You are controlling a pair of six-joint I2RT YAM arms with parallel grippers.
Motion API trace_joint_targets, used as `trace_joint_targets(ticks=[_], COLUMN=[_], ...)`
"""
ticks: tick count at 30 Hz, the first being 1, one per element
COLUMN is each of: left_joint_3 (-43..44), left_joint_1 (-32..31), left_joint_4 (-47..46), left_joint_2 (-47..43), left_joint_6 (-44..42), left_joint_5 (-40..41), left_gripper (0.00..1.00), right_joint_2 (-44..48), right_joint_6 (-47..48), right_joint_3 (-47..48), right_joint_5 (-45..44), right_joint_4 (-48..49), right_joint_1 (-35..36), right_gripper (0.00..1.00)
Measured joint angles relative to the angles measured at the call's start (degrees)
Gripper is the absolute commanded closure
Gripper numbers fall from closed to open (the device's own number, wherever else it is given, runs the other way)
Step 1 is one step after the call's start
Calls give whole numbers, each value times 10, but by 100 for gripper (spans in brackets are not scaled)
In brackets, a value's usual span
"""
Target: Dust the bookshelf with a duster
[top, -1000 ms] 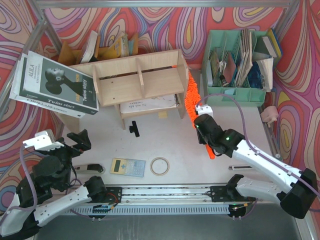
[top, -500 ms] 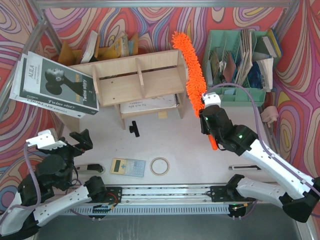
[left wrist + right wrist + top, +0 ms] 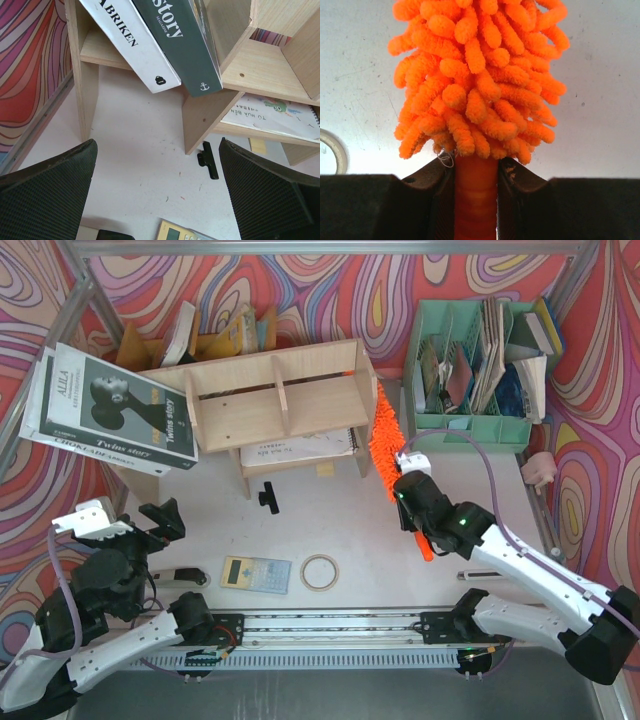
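Note:
The pale-wood bookshelf [image 3: 275, 400] stands at the table's back centre; it also shows in the left wrist view [image 3: 260, 65]. The orange fluffy duster [image 3: 383, 435] lies along the shelf's right side panel, its head low beside it. My right gripper [image 3: 408, 490] is shut on the duster's handle; in the right wrist view the fluffy head [image 3: 477, 75] fills the frame above the clamped handle, with my right gripper [image 3: 476, 200] closed round it. My left gripper [image 3: 160, 520] is open and empty at the near left, its fingers [image 3: 45, 195] wide apart over the table.
Two large books [image 3: 110, 410] lean on the shelf's left end. A notebook [image 3: 295, 448] lies on the shelf's lower board. A black clip [image 3: 268, 497], calculator [image 3: 255, 573] and tape ring [image 3: 320, 571] lie in front. A mint-green organiser [image 3: 480, 360] stands at the back right.
Half a second ago the duster head was raised over the shelf's top right corner; now it has swept back down along the right side panel. The left arm has not moved.

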State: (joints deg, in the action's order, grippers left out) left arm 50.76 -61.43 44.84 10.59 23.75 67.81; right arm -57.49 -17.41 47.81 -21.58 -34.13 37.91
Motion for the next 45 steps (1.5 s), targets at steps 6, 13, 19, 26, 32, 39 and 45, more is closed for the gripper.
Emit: trace_joint_targets(ticks=[6,13,19,26,32,39,45], left_joint_3=[0,0,0,0,0,0,0], left_joint_1=[0,0,0,0,0,0,0], left_joint_4=[0,0,0,0,0,1,1], left_joint_2=[0,0,0,0,-1,-8,-11], left_joint_6=[0,0,0,0,1,3,5], left_joint_5=[0,0,0,0,0,0,0], left_gripper=[1,1,2,1,1,2,1], right_joint_2=[-1,9,26,12,1,0,7], right_joint_6=[-4,-5,-9,-24,-37,-34,-27], right_joint_3=[37,98,75,24,14,69,154], right_joint_5=[-1,-8,-8,0,8,7,0], right_joint_4=[-16,-22,-21,-24,-22,-44,-42], right_joint_1=[0,0,0,0,0,0,0], right_gripper=[100,100,100,100,100,100,100])
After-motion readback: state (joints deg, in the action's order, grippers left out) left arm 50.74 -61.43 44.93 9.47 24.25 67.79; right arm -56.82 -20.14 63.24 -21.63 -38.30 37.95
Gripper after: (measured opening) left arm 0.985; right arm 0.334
